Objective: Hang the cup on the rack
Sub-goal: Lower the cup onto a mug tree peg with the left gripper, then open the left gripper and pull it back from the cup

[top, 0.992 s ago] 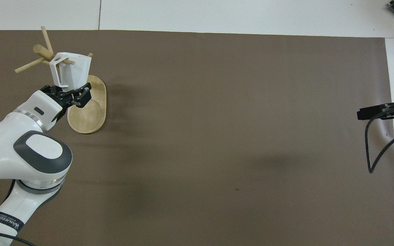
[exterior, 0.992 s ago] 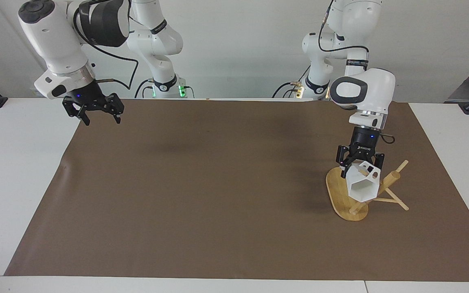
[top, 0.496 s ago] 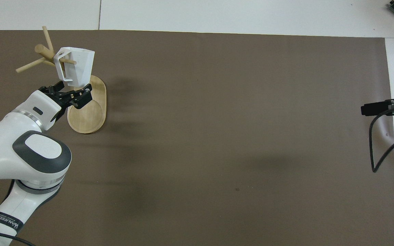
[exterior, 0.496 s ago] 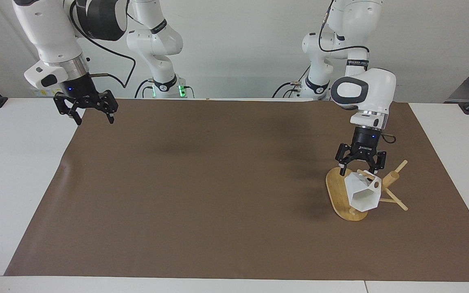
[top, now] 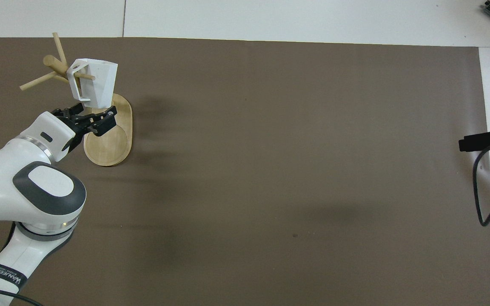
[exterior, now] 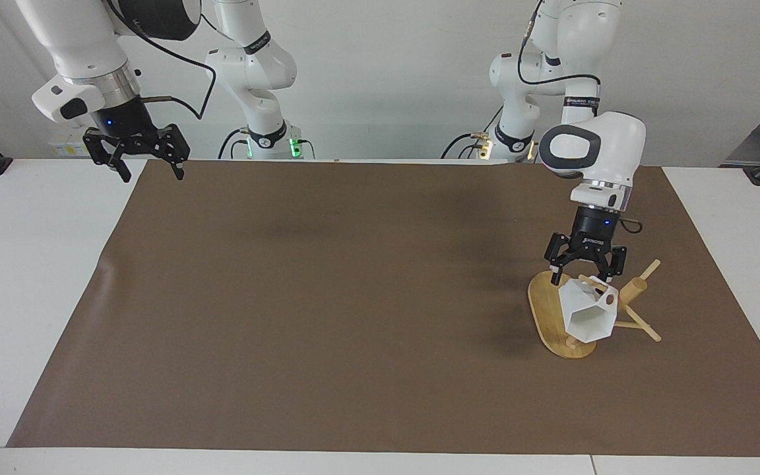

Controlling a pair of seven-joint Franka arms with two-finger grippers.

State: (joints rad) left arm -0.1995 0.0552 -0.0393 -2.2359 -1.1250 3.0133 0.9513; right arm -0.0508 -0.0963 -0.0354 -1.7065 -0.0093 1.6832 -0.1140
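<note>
White walls back a white tabletop (exterior: 37,277) with a big brown mat (exterior: 353,297) spread over most of it. Hard-to-see stuff first: in the overhead view the right claw is mostly cut off at the frame edge, only a dark sliver and a cable showing, and the cup (exterior: 590,311) covers the rack's (exterior: 551,316) post where the pegs meet it, so the lower pegs are only partly visible. The rack stands at the left arm's end of the tabletop. The cup hangs on one of its thin pegs by the hole in its handle tab, tipped over so its long axis runs roughly level and its open mouth points away from the robots. The left claw (exterior: 585,272) hovers just behind the cup's base, fingers spread, not touching it. The right claw (exterior: 137,157) waits up over the mat's edge at its own end, fingers apart too, holding nothing.
</note>
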